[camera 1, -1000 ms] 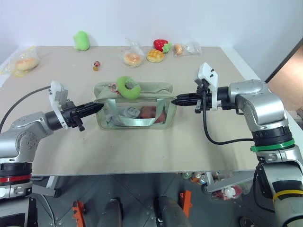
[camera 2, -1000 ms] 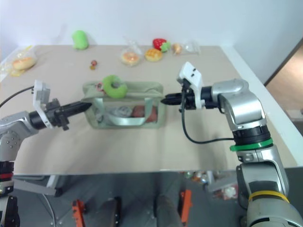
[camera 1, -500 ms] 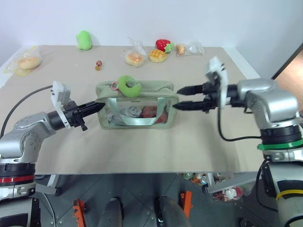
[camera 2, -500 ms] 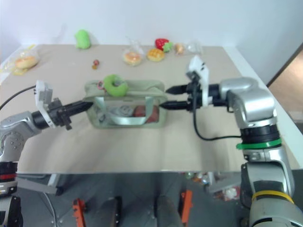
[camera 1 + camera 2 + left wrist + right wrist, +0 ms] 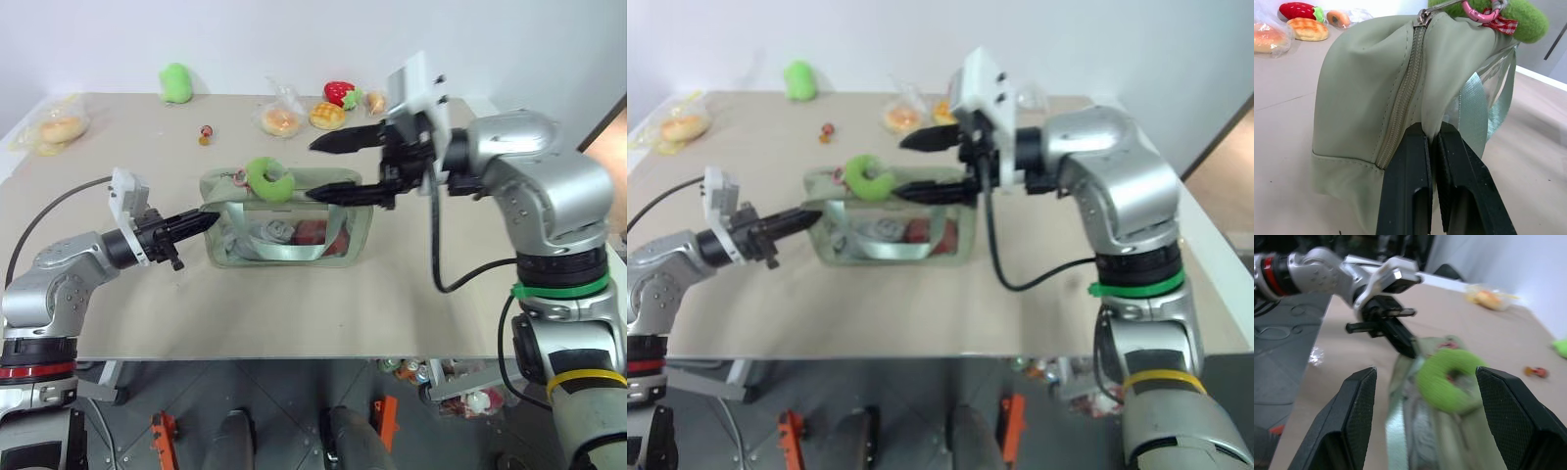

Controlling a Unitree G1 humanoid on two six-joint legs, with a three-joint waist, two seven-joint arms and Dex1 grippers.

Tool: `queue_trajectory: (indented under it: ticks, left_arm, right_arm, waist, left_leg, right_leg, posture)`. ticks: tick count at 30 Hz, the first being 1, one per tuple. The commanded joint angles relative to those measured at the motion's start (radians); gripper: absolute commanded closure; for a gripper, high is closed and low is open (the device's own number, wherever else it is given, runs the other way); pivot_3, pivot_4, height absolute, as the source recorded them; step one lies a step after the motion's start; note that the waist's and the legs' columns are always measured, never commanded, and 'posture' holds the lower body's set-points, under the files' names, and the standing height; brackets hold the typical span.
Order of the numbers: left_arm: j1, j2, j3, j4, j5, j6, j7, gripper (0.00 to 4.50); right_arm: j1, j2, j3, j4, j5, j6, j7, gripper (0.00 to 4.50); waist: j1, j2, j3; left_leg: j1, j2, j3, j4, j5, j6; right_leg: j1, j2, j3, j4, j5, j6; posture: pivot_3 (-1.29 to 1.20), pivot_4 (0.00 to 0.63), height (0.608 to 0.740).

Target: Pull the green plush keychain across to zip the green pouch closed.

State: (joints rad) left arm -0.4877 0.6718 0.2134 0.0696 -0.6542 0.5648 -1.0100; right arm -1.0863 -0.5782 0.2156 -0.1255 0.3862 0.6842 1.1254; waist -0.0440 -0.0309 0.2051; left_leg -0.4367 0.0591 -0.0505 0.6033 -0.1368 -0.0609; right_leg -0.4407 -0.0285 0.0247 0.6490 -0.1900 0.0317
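The right tool (image 5: 338, 166) hangs released over the pouch (image 5: 287, 227), its two black fingers spread wide, one above the zip line and one low along the pouch's top edge, both aimed at the keychain (image 5: 265, 178) but not yet touching it. The left tool (image 5: 196, 223) is clenched on the pouch's end fabric, pinching the soft cloth just beside the zip's end, as the left wrist view shows, so the pouch is anchored at that end. The keychain rests on top of the pouch near the left tool's end, tied to the zip slider by a pink link (image 5: 1480, 11). The pouch sits mid-surface (image 5: 294, 313), with bagged buns, a strawberry toy and a light-green plush blob well apart at the far edge. The keychain looks light, fuzzy and squashy; I judge it will compress and may slip or stretch if pinched at its outer fluff, so the ring is best taken across its body close to the link, or through the hole, to keep the pull in line with the zip. The pouch is soft-walled and will likely buckle unless its held end stays taut. No brand, label or legible writing can be made out on either.
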Motion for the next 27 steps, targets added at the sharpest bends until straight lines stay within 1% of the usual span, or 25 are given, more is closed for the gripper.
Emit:
queue_trajectory:
  ticks: [1,3,9,14,22,27]
  left_arm:
    - [-0.015,-0.009,-0.01,0.008,0.013,-0.009,-0.001,4.5]
    - [-0.017,-0.012,-0.01,0.009,0.015,-0.009,-0.001,4.5]
    - [0.004,-0.018,0.002,-0.011,0.011,-0.011,0.005,4.5]
    - [0.01,-0.015,0.009,-0.017,0.008,-0.009,0.013,4.5]
    - [0.025,-0.022,0.015,-0.007,0.006,-0.007,0.028,4.5]
    - [0.026,-0.032,0.028,0.012,-0.003,-0.003,0.034,4.5]
  right_arm:
    - [-0.081,0.028,0.078,0.03,-0.102,-0.068,-0.027,1.16]
    - [-0.091,0.039,0.093,0.05,-0.121,-0.088,-0.025,1.16]
    - [-0.088,0.064,0.164,0.147,-0.239,-0.229,-0.019,1.16]
    - [-0.086,0.089,0.189,0.196,-0.303,-0.292,-0.025,1.16]
    - [-0.112,0.13,0.16,0.268,-0.322,-0.298,-0.026,1.16]
    - [-0.12,0.139,0.131,0.299,-0.296,-0.263,-0.019,1.16]
  waist:
    - [-0.001,0.0,0.0]
    - [0.001,0.0,0.0]
    - [0.002,0.0,0.0]
    - [0.002,0.0,0.0]
    - [0.001,0.0,0.0]
    - [0.0,0.0,0.0]
  left_leg:
    - [0.0,0.0,0.0,0.0,0.0,0.0]
    - [0.0,0.0,0.0,0.0,0.0,0.0]
    - [0.0,0.0,0.001,0.0,0.001,0.0]
    - [0.0,0.0,0.001,-0.001,0.001,0.0]
    - [0.0,0.0,0.001,-0.001,0.001,0.0]
    - [0.0,0.0,0.001,-0.001,0.001,0.0]
  right_leg:
    - [0.0,0.0,0.0,0.0,0.0,0.0]
    - [0.0,0.0,0.0,0.0,0.0,0.0]
    - [0.0,0.0,0.0,0.0,0.0,0.0]
    - [0.0,0.0,0.0,0.0,0.0,0.0]
    - [0.0,0.0,0.0,0.0,0.0,0.0]
    - [0.0,0.0,0.0,0.0,0.0,0.0]
  posture:
    - [0.0,0.15,0.74]
    - [0.0,0.15,0.74]
    - [0.0,0.15,0.74]
    - [0.0,0.15,0.74]
    - [0.0,0.15,0.74]
    - [0.0,0.15,0.74]
